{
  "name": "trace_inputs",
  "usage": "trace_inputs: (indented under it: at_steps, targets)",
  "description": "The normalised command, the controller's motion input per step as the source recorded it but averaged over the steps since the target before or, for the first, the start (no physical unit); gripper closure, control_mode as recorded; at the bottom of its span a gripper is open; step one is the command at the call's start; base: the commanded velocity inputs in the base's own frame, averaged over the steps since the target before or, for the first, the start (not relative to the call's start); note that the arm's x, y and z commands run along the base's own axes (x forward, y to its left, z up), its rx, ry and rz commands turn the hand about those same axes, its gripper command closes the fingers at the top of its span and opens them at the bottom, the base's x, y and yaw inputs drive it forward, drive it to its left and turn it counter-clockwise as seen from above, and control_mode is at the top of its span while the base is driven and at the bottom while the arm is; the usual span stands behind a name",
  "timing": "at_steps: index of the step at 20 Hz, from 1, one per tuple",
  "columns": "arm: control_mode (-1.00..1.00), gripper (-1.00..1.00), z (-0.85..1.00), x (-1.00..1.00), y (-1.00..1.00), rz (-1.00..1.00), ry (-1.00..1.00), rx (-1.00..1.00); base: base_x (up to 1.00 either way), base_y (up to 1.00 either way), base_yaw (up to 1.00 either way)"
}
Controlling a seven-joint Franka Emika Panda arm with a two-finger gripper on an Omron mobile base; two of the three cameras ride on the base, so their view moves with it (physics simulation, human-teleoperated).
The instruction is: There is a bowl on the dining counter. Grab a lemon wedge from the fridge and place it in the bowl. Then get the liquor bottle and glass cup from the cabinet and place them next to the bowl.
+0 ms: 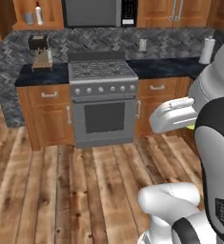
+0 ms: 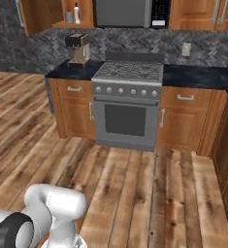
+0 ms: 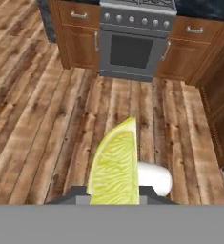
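In the hand view a yellow-green lemon wedge (image 3: 116, 167) stands upright between the dark fingertips of my gripper (image 3: 113, 194), which is shut on it above the wooden floor. The left base view shows a sliver of the lemon wedge (image 1: 191, 127) just under my white hand. High on the wall the wooden cabinet (image 1: 19, 14) stands open. On its shelf are the white liquor bottle (image 1: 38, 14) with its red cap and the grey glass cup (image 1: 29, 18), both far from my hand; they are also seen from the right base, liquor bottle (image 2: 76, 13) and glass cup (image 2: 69, 17). The bowl, dining counter and fridge are out of view.
A steel stove (image 1: 103, 95) stands ahead between wooden drawer units (image 1: 49, 114), with a microwave (image 1: 99, 12) above it. On the dark worktop are a coffee machine (image 1: 40, 52) and a paper towel roll (image 1: 207, 50). Plank floor (image 2: 135, 193) lies in between.
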Motion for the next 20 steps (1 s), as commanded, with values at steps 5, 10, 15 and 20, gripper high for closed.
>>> trace_inputs:
  at_steps: [5,10,15,20]
  targets:
    - [1.00,1.00,0.00,0.00,0.00,0.00,0.00,0.00,0.33,0.10,0.96]
    - [1.00,1.00,0.00,0.00,0.00,0.00,0.00,0.00,0.67,0.01,0.90]
    - [1.00,1.00,0.00,0.00,0.00,0.00,0.00,0.00,0.99,0.00,0.81]
    - [1.00,1.00,0.00,0.00,0.00,0.00,0.00,0.00,1.00,0.00,0.71]
